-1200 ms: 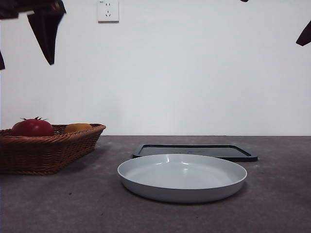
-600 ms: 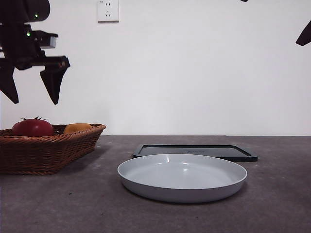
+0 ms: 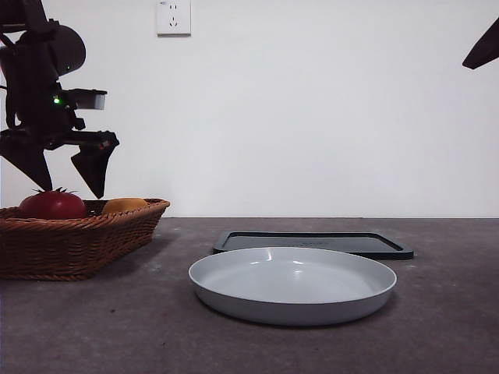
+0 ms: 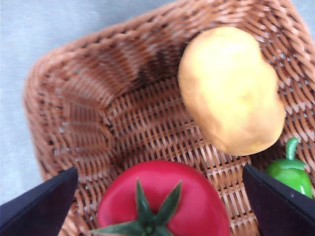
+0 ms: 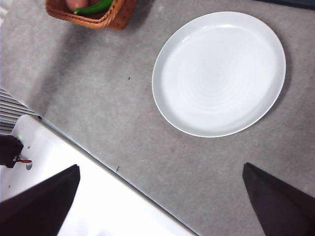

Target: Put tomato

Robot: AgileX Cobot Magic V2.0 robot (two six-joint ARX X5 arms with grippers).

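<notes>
Grey table (image 3: 117,327), white wall (image 3: 312,117) — left tool (image 3: 64,167) spread above tomato (image 3: 52,205).

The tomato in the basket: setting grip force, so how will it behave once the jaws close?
The tomato looks glossy and round, so it may slip or roll. Probably soft-skinned; squeeze gently. The left gripper, open, straddles it.

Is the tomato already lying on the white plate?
No, the tomato lies in the wicker basket, and the white plate holds nothing.
</notes>
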